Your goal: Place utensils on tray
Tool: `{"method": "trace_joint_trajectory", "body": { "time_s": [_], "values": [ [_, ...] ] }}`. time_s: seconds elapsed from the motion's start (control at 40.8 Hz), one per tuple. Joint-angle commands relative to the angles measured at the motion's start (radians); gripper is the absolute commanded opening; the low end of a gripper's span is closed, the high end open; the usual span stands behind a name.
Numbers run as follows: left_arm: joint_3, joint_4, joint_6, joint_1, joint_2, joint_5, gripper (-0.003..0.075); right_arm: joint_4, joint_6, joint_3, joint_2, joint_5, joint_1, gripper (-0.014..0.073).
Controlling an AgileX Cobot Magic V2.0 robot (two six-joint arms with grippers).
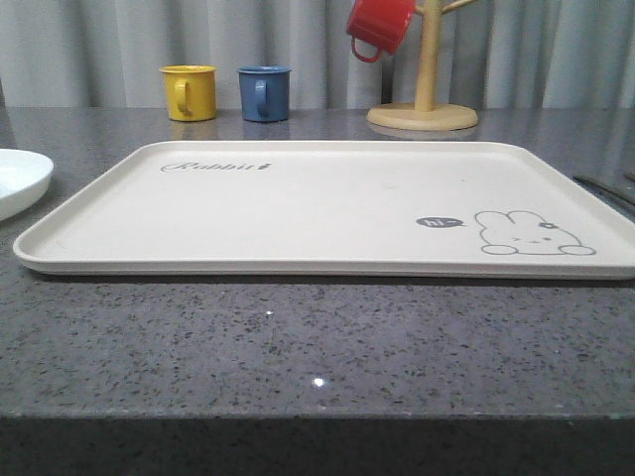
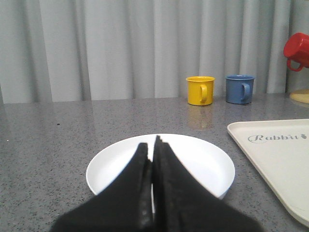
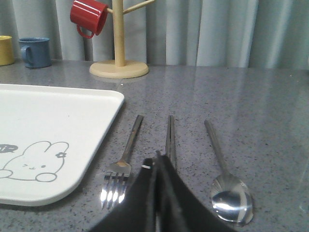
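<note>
Three utensils, fork [image 3: 121,166], chopsticks [image 3: 170,140] and spoon [image 3: 225,179], are laid on the bench [image 3: 251,111] just beside the bare tray [image 3: 53,130]. Both tools, right [image 3: 157,159] and left [image 2: 153,147], are pressed together. Thin flat metal could be skidded rather than gripped.

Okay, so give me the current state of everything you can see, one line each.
Cream rectangular rabbit tray: flat on the table, nothing on it.
Silver metal fork: on the table beside the tray.
Silver chopsticks: on the table.
Silver spoon: on the table, bowl up.
Red mug: hanging from the wooden stand.
Left pincer: shut.
Right pincer: shut.
</note>
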Motion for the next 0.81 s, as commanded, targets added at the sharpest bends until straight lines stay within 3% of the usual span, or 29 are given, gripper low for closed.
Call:
{"method": "trace_joint_trajectory", "body": {
  "time_s": [0.0,0.589,0.785],
  "values": [
    [0.019,-0.009,-0.001,0.001,-0.022,-0.085,-0.0020,-0.008,-0.002,0.001,-0.017,-0.084,-0.007,-0.0115],
    [0.015,-0.017,-0.001,0.001,-0.022,-0.120,-0.0020,0.014,-0.002,-0.008,-0.017,-0.108,-0.007,-0.0115],
    [-0.145,-0.043,-0.001,0.001,-0.016,-0.034,-0.0020,0.044,-0.003,-0.169,-0.011,-0.001,-0.007,-0.0115]
  ]
}}
